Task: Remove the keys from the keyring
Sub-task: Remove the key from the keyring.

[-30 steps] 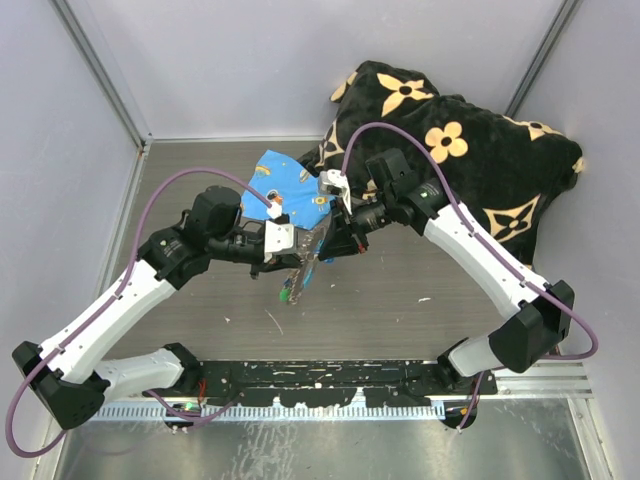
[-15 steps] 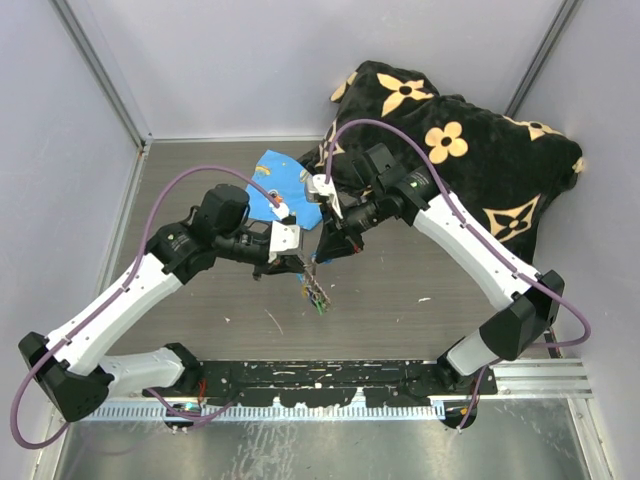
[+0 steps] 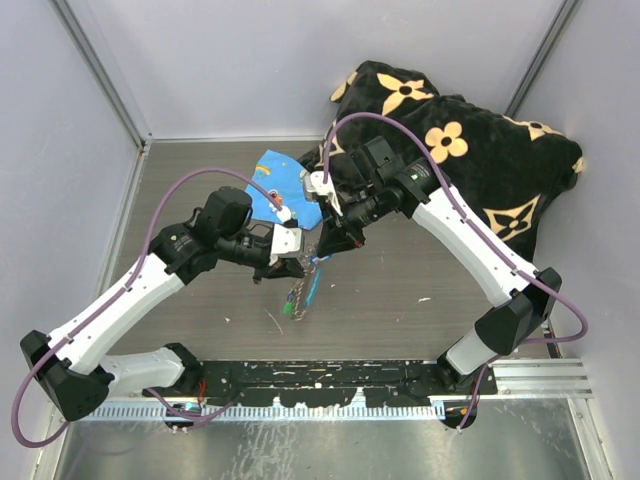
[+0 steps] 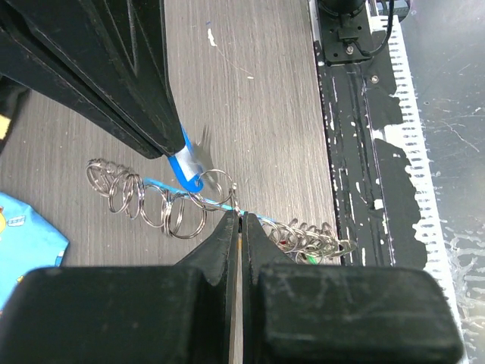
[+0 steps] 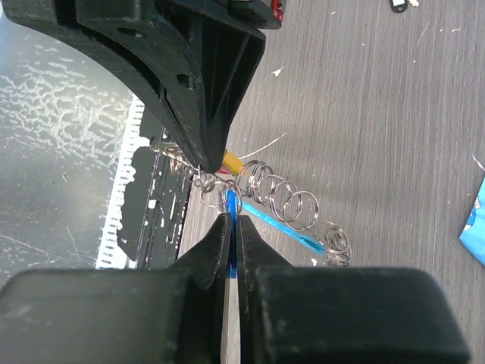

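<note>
The keyring is a chain of thin wire rings in bright polished metal, threaded with a strip of glossy light-blue plastic. The keys have small coloured plastic heads. The left pincer and the right pincer are matt black plastic. The worktop is matt grey wood-grain; a black rail with chipped paint runs along its near edge. A plush black blanket fills its far right corner, and a thin blue printed cloth lies near the far edge

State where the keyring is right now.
In the top view, the keyring is held over mid-table, pinched between the left gripper and the right gripper, near the blue cloth.
</note>
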Tool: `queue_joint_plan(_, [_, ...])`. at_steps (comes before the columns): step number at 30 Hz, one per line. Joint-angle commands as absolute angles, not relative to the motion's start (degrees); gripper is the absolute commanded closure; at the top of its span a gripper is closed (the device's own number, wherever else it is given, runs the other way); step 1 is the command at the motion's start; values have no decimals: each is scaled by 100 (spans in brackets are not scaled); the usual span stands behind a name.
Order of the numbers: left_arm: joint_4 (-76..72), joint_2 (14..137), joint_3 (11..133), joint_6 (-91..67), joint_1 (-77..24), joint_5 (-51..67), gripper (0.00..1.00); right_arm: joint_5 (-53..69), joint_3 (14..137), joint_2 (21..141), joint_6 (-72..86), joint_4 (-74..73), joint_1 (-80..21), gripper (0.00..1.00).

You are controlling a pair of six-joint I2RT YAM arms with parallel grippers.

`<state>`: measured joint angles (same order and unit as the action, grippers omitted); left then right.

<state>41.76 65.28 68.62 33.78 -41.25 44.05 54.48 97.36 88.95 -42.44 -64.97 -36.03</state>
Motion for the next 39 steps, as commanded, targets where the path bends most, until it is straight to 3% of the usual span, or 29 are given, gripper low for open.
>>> queue_joint_plan(1, [3895, 6345, 6794, 3230, -4177, 4867, 100, 5253, 9869, 8925, -4451, -6431, -3596, 94])
queue_joint_plan(21, [3047, 6155, 6344, 2572, -4172, 5269, 100, 5196, 8817, 8432, -4580, -5836, -3592, 95])
queue_joint_plan(27, [2738, 6073, 6174, 2234, -4166, 5140, 100, 5486, 8937, 8314, -4526, -5916, -3570, 72])
queue_joint_plan(39, [1005, 5515, 5391, 723, -4167, 4893, 100, 6520, 8903, 8018, -4554, -6041, -3410, 57])
